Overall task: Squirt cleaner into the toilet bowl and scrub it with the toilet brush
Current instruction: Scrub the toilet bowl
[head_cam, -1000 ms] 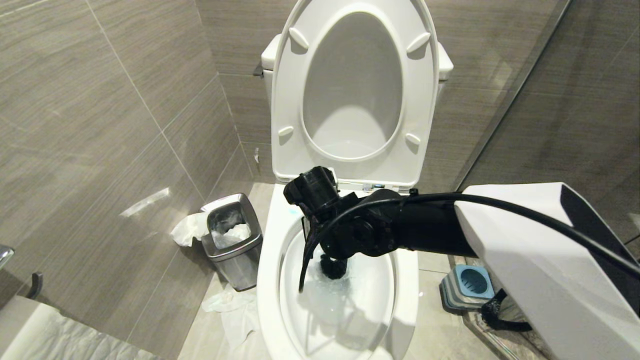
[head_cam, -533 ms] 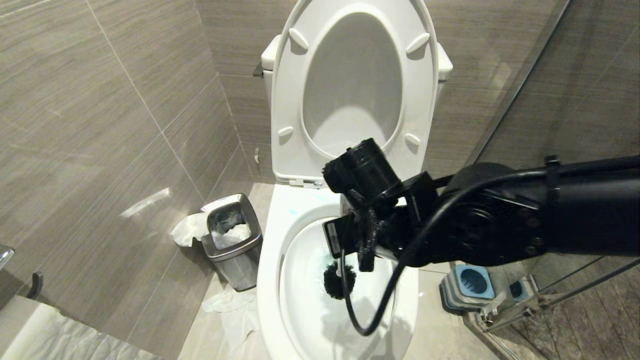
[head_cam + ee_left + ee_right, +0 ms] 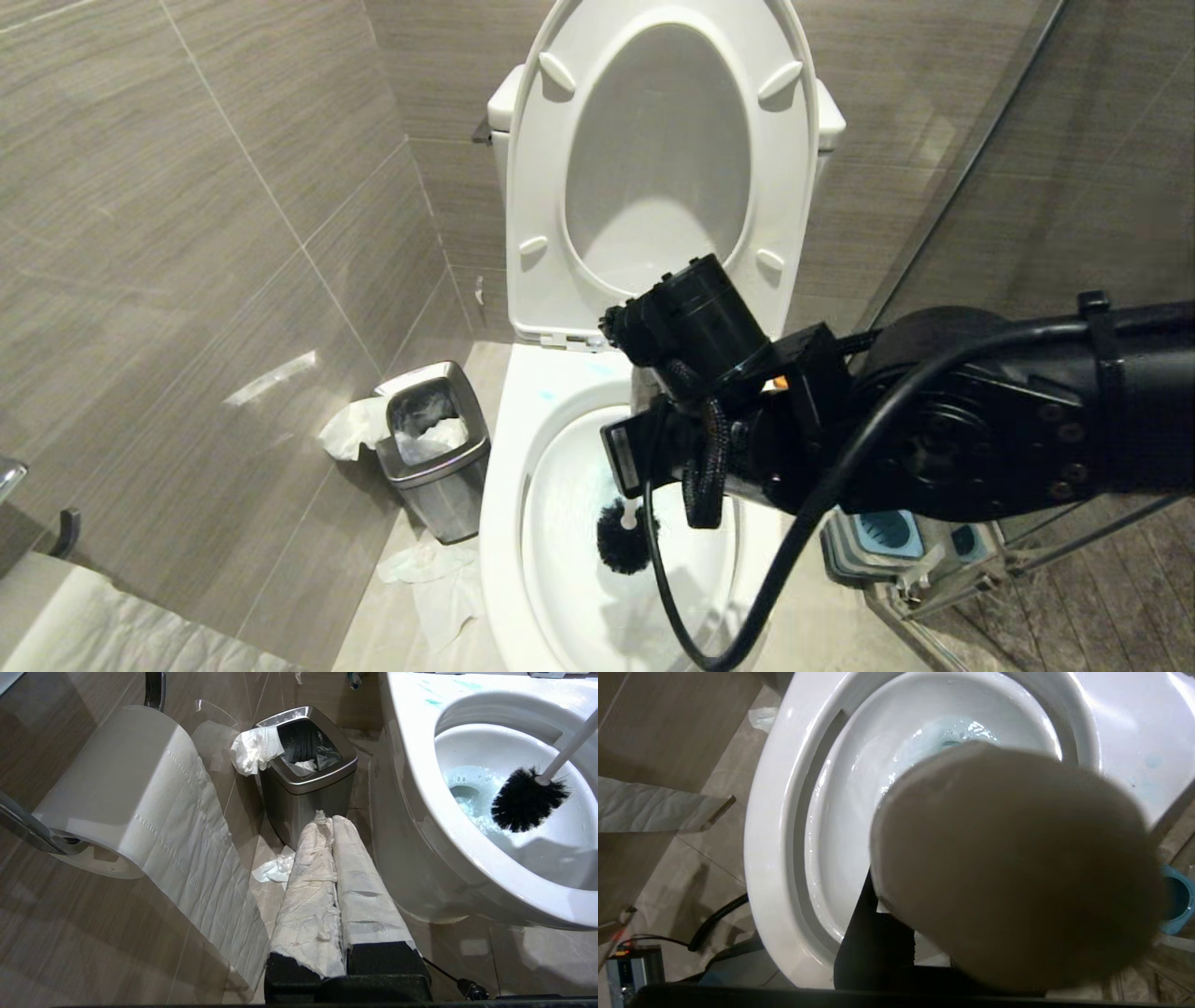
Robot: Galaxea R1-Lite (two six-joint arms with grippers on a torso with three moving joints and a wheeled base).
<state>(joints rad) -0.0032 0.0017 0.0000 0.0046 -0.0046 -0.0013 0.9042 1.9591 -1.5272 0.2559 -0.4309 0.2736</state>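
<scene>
The white toilet bowl [image 3: 499, 523] stands with seat and lid raised. Pale blue cleaner [image 3: 943, 732] tints the water and wet inner wall, and a small smear lies on the rim [image 3: 546, 395]. My right gripper [image 3: 644, 467] hangs over the bowl, shut on the toilet brush's white handle. The handle's flattened rounded end [image 3: 1008, 868] fills the right wrist view beside one black finger [image 3: 873, 942]. The black bristle head [image 3: 624, 549] hangs inside the bowl, just above the tinted water [image 3: 467, 798]. My left gripper [image 3: 329, 820] is parked low beside the bowl, its paper-wrapped fingers shut and empty.
A steel bin [image 3: 434, 448] stuffed with tissue stands left of the toilet, with crumpled tissue [image 3: 439, 579] on the floor. The blue-and-grey brush holder [image 3: 882, 532] sits on the floor at the right, by a glass shower wall. A toilet paper roll [image 3: 117, 793] hangs near my left arm.
My right arm has lifted and swung back toward me, and its white upper part has left the view. The brush head has slid from the bowl's middle toward its front. The left arm stayed still.
</scene>
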